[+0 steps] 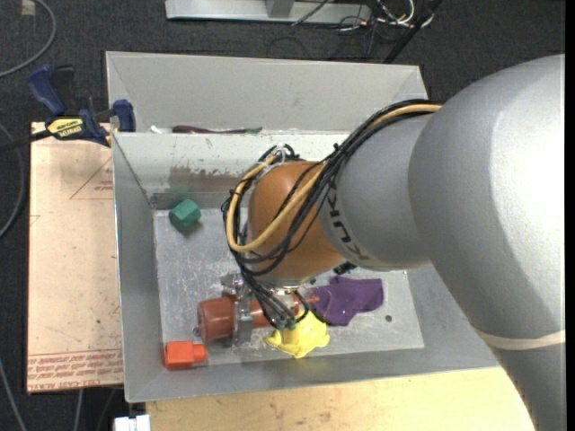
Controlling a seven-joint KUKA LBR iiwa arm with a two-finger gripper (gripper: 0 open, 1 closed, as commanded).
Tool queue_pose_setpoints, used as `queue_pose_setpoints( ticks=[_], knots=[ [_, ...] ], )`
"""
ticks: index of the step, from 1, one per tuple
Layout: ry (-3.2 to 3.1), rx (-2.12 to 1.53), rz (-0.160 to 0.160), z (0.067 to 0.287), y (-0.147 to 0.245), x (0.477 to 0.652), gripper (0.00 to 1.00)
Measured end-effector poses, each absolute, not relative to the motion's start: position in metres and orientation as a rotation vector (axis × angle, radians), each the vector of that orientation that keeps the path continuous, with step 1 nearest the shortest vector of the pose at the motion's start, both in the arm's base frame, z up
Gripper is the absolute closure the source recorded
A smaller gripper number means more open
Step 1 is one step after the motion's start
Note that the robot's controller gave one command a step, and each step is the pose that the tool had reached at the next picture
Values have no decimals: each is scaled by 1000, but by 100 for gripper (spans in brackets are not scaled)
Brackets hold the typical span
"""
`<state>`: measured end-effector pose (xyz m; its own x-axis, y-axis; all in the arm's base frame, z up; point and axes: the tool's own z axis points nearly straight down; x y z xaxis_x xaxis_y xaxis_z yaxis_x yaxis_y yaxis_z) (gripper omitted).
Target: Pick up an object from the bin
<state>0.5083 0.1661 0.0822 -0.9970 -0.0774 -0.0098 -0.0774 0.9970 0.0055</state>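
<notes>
While the claw point(243, 317) is sitting low over the front of the grey bin point(135, 241), it is pressing up against one reddish-brown cylinder point(214, 320) that is lying on its side left of centre; I cannot tell whether the claw is open, closed or gripping it. One crumpled yellow thing point(305, 338) is lying just right of the claw, with one purple thing point(352, 299) beside it. One orange block point(183, 355) is sitting in the front left corner, and one green cube point(185, 215) is sitting well apart near the back left. The letters "KU" are showing on the grey arm point(431, 205), behind its orange wrist cover point(287, 218).
</notes>
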Motion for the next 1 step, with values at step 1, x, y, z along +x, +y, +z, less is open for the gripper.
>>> queue_pose_setpoints(
  ticks=[1],
  knots=[
    [3130, -121, 9, 82, 166, 508, 100]
  ],
)
